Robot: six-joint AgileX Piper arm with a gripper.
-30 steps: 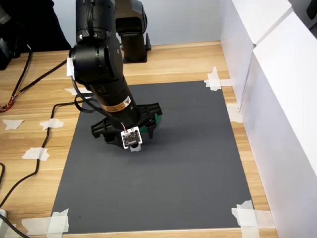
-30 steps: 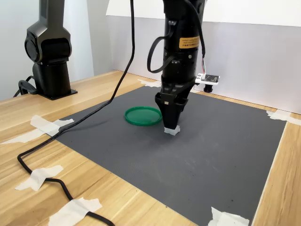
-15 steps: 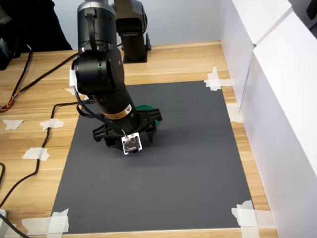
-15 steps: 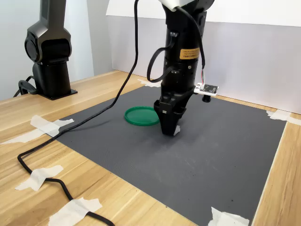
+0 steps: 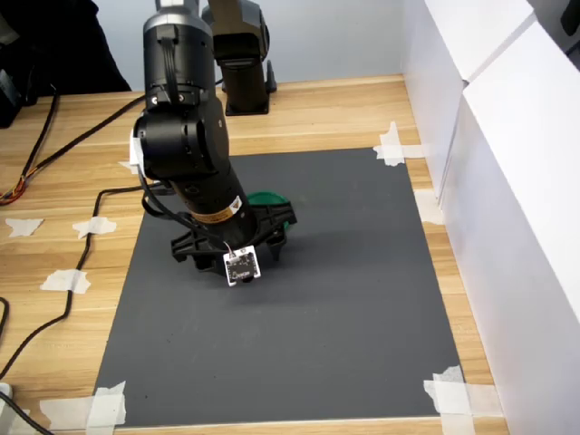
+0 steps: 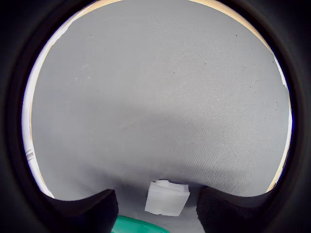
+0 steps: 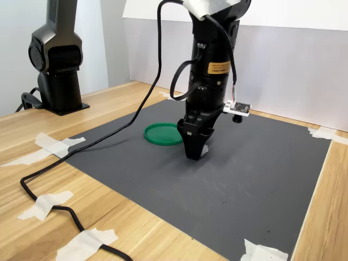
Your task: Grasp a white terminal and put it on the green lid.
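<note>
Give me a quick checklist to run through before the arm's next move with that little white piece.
1. White piece sits between the two dark fingers in the wrist view: ok.
2. Fingers touching the piece: not ok; the wrist view shows gaps on both sides.
3. Tool down at the grey mat: ok, its tip is close to the mat in the second exterior view.
4. Piece lifted off the mat: not yet.
5. Green lid free to receive it: ok; its visible surface is bare and it lies just beside the tool.
6. Cable clear of the lid: ok.
</note>
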